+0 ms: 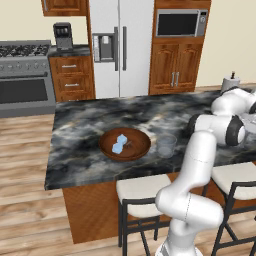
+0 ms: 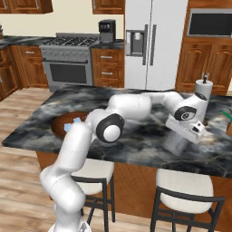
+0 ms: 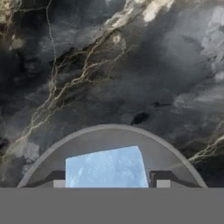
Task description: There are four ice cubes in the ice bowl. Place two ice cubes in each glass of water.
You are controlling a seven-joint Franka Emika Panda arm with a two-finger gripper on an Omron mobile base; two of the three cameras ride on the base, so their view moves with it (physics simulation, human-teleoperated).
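Over right-hand glass (image 3: 109, 144), gripper (image 3: 111, 183) clamps ice cube (image 3: 107, 168). Risk: off-centre release, cube clips rim, skids across counter (image 3: 87, 65).

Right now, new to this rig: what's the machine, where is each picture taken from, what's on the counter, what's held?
It's a white robot arm on a mobile base in a rendered kitchen. Two pictures come from cameras on the base, behind the arm to its left and right. The third looks along the gripper. On the marble counter sit a wooden bowl with ice and a glass. The gripper is over a second glass, with one cube between its tips. I cannot tell whether the cube is gripped or just let go.
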